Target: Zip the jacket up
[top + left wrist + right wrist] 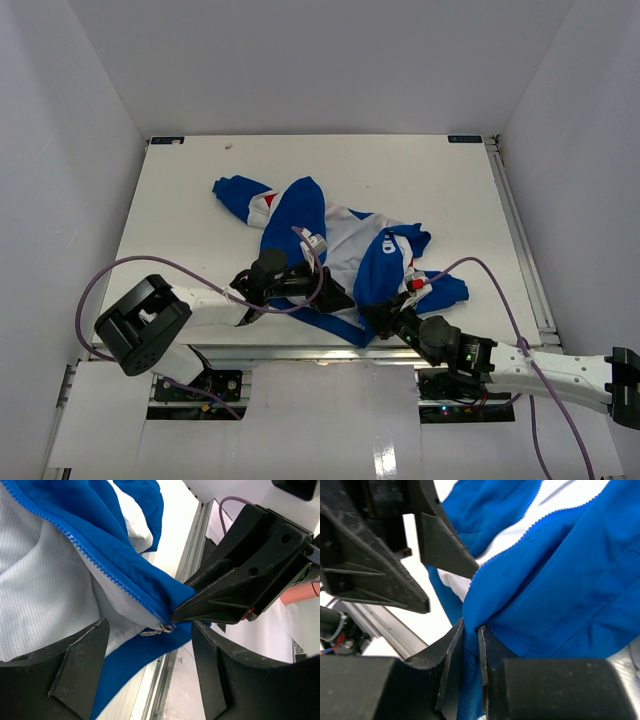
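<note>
The blue, white and red jacket (345,250) lies open on the white table, with its hem at the near edge. My right gripper (471,636) is shut on the jacket's blue bottom hem (545,595), and it also shows in the top view (385,318). My left gripper (150,647) is open, with its fingers on either side of the hem just below the metal zipper slider (164,627). In the top view the left gripper (338,297) is at the hem, close beside the right gripper. The blue zipper teeth (95,560) run up and left from the slider, unjoined.
The table's near edge has a metal rail (167,680) right below the hem. Purple cables (120,275) loop from both arms. White walls enclose the table (180,200) on three sides. One sleeve (240,195) stretches to the back left.
</note>
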